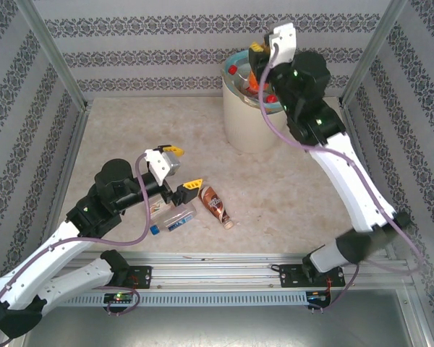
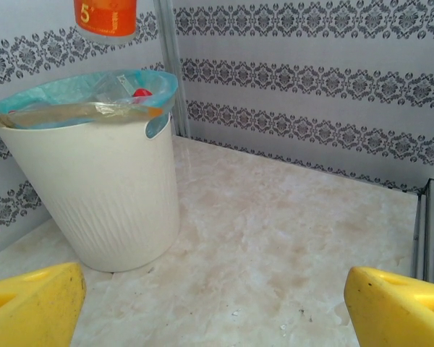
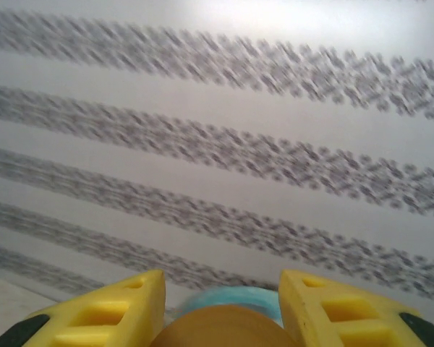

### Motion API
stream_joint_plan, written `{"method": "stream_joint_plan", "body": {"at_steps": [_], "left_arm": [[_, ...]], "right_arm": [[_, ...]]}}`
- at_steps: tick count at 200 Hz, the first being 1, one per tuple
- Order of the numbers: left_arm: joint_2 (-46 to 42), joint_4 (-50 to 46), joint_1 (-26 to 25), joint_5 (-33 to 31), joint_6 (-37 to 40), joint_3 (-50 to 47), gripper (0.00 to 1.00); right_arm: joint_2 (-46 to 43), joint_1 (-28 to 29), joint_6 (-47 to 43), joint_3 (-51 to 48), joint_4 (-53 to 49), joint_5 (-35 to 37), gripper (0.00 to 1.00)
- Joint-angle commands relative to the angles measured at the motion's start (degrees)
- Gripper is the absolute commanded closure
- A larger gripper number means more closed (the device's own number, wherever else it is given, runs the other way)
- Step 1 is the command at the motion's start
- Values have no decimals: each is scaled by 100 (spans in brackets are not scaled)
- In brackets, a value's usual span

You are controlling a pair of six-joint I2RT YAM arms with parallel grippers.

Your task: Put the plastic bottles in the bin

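The cream-white bin with its blue-green bag stands at the back of the table, and red-capped bottles lie inside it. My right gripper hangs over the bin, shut on an orange-labelled bottle that is above the rim. From the right wrist, that bottle sits between the yellow fingers. My left gripper is open and holds nothing. Just in front of it, a brown-labelled bottle and a clear bottle with a blue cap lie on the table.
Patterned walls and aluminium posts close in the table on three sides. A metal rail runs along the near edge. From the left wrist, the bin stands to the left with bare marble tabletop on its right.
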Motion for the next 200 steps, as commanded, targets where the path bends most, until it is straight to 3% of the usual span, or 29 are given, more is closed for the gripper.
{"method": "stream_joint_plan", "body": {"at_steps": [1, 43, 80, 89, 98, 102, 126, 168, 200], "left_arm": [[5, 50, -47, -31, 144, 56, 8], [-80, -208, -46, -147, 294, 61, 7], [-113, -296, -47, -227, 435, 69, 7], [-102, -299, -47, -221, 446, 69, 7], [-99, -295, -47, -216, 460, 66, 7], [-93, -307, -47, -200, 464, 76, 7], [-101, -364, -47, -172, 489, 100, 7], [-120, -378, -42, -199, 508, 48, 7], [-122, -321, -47, -205, 491, -1, 7]], "right_arm": [[687, -307, -328, 669, -257, 487, 100], [2183, -574, -900, 2105, -917, 1063, 100], [3350, -656, -941, 3614, -1791, 1108, 91], [3625, -693, -956, 3943, -1949, 1091, 81], [3893, -718, -940, 4299, -2129, 1132, 54], [3997, -725, -936, 4470, -2217, 1162, 46], [4360, -743, -919, 5003, -2468, 1381, 31], [4244, -804, -683, 4833, -2481, 1287, 35], [4184, -1000, -241, 4600, -2633, 982, 53]]}}
